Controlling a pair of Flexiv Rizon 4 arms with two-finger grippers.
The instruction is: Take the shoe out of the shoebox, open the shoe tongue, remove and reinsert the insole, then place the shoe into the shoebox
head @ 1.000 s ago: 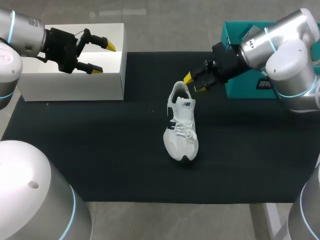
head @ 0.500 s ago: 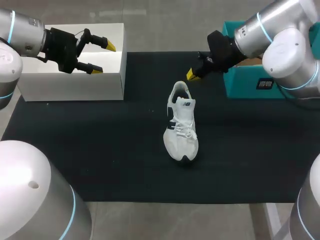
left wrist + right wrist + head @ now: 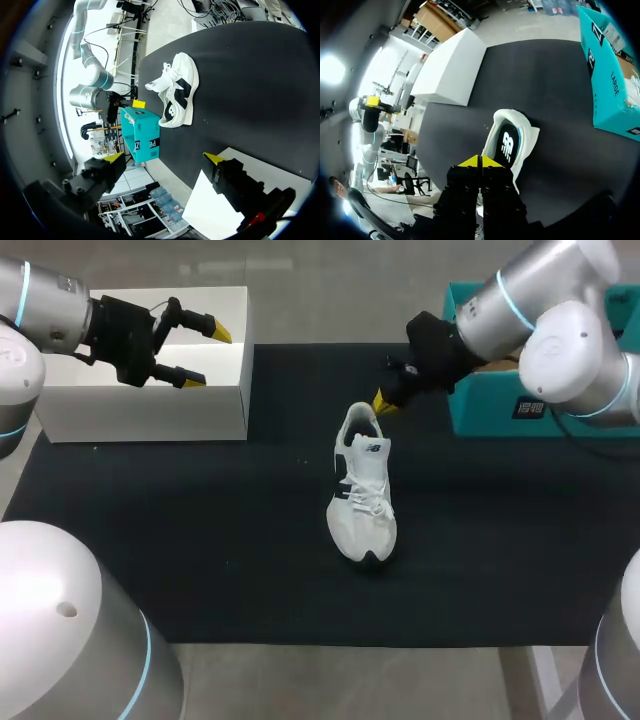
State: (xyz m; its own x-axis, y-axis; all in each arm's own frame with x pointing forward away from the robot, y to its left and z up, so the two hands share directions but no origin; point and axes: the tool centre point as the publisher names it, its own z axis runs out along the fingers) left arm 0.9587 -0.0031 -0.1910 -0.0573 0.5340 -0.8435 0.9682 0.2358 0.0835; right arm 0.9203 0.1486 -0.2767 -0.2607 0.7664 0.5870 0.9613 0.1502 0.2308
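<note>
Worktop [image 3: 350, 680] as I see it: a black mat [image 3: 200, 540] carries a white shoe [image 3: 362, 495] mid-mat, a white box [image 3: 150, 412] far left and a teal box [image 3: 495, 412] far right.

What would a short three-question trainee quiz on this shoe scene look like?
1. Where is the shoe? A on the black mat; B inside the teal shoebox; C held in the air.
2. True or false: the left gripper is shut on the shoe.
3. Fill in: the right gripper, near the shoe's heel, has its fingers ___.
Key: 1 A. 2 False: it is open, over the white box. 3 shut.
</note>
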